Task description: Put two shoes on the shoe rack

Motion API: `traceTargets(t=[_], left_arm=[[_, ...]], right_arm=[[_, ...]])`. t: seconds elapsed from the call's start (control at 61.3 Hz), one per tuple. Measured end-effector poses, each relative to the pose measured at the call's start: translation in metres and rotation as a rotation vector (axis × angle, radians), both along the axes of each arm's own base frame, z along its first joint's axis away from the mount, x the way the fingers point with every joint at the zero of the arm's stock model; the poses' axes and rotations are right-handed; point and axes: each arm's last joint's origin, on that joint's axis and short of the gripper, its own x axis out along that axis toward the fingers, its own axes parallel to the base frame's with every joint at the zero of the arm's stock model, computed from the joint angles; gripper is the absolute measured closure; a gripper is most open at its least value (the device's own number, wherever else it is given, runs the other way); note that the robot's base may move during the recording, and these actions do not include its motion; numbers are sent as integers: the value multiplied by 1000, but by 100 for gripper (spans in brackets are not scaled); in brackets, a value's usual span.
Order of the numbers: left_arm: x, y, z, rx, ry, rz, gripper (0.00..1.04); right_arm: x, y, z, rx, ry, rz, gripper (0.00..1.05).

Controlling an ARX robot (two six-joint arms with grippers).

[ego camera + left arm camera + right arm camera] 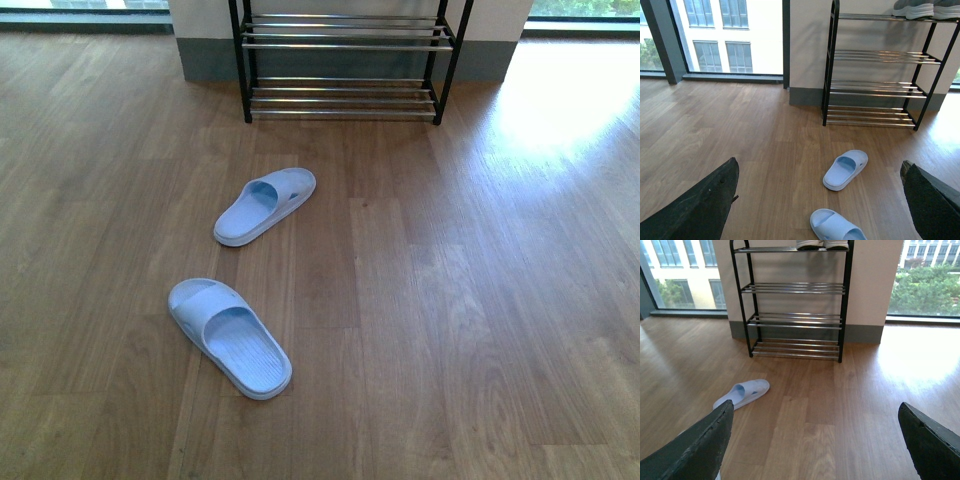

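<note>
Pale blue, the far slide (265, 205) lies left of centre in the front view, the near slide (230, 337) lower left, both on the floor (480, 300). The rack (343, 90) stands at top centre; sneakers (925, 9) sit on its top shelf. The left pincer (819, 165) and right pincer (816, 407) both gape, empty.

text: none is reading legibly in any view | pair of pale blue moulded slides (265, 205) in front of the black-framed, chrome-barred shoe rack (345, 46): showing no brand or number | grey knit sneakers with white soles (912, 9) on the rack's top tier: showing no readable label
</note>
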Motion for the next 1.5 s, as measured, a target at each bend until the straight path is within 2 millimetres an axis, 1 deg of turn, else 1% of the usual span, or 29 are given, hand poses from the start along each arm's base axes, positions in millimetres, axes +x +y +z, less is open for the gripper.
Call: traceTargets(t=[1.371, 1.42, 1.501], left_arm=[[0, 0, 0, 0, 0, 0, 9], [0, 0, 0, 0, 0, 0, 9], [0, 0, 0, 0, 0, 0, 9]], right_arm=[[0, 0, 0, -1, 1, -8, 9], [3, 0, 3, -28, -14, -97, 9], [15, 1, -3, -63, 58, -69, 9]])
